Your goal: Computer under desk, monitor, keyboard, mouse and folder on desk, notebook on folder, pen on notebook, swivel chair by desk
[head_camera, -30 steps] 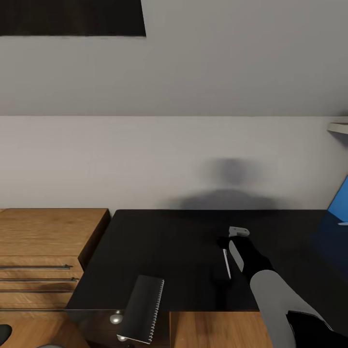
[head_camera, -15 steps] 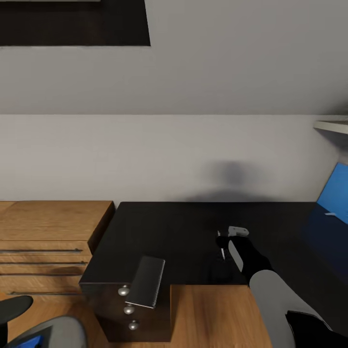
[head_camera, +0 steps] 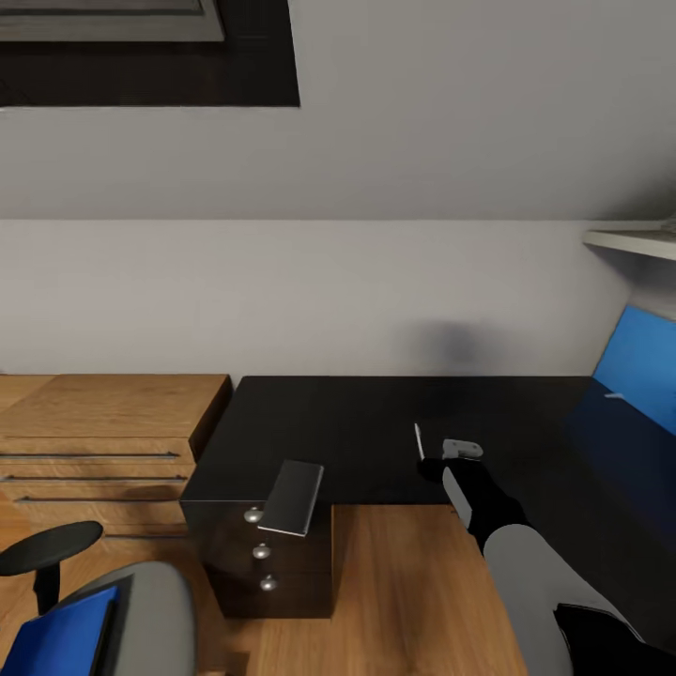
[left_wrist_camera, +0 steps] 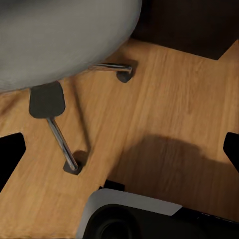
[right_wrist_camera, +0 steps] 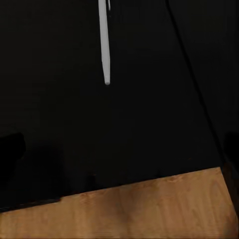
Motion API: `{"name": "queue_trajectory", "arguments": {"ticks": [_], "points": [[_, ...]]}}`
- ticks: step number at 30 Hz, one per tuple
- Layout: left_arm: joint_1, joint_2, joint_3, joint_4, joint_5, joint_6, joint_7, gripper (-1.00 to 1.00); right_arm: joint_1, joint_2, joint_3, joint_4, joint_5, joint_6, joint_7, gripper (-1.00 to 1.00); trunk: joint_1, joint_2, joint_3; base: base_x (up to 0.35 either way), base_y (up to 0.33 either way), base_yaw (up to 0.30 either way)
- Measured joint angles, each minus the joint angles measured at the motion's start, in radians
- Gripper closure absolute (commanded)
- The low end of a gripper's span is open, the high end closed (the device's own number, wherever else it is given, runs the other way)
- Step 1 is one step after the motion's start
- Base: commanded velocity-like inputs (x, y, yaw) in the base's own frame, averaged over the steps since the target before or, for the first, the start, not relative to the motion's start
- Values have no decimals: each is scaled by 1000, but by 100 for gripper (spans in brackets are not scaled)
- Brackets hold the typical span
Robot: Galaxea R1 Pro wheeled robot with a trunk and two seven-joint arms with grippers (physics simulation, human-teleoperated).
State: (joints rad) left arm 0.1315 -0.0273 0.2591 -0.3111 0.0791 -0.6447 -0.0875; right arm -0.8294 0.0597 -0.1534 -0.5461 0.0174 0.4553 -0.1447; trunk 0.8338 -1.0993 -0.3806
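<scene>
The black counter (head_camera: 376, 422) spreads out under the right end effector (head_camera: 449, 457), which hangs above its near edge; whether it is spread or pressed together, I cannot tell. Far off to that end effector's left, down at floor level, sits the grey swivel chair (head_camera: 150, 610) with the blue folder (head_camera: 56, 638) lying on its seat. The grey notebook (head_camera: 293, 498) overhangs the counter's corner, left of the end effector. Just beside the end effector, the thin white pen (head_camera: 418, 441) lies on the counter.
</scene>
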Motion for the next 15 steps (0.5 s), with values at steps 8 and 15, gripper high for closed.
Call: {"name": "queue_trajectory", "arguments": {"ticks": [8, 15], "points": [[0, 0, 0, 0, 0, 0, 0, -100, 0, 2, 1, 5, 0, 0, 0, -100, 0, 0, 0, -331, 0, 0], [0, 0, 0, 0, 0, 0, 0, -100, 0, 5, 3, 15, 0, 0, -1, -100, 0, 0, 0, -331, 0, 0]]}}
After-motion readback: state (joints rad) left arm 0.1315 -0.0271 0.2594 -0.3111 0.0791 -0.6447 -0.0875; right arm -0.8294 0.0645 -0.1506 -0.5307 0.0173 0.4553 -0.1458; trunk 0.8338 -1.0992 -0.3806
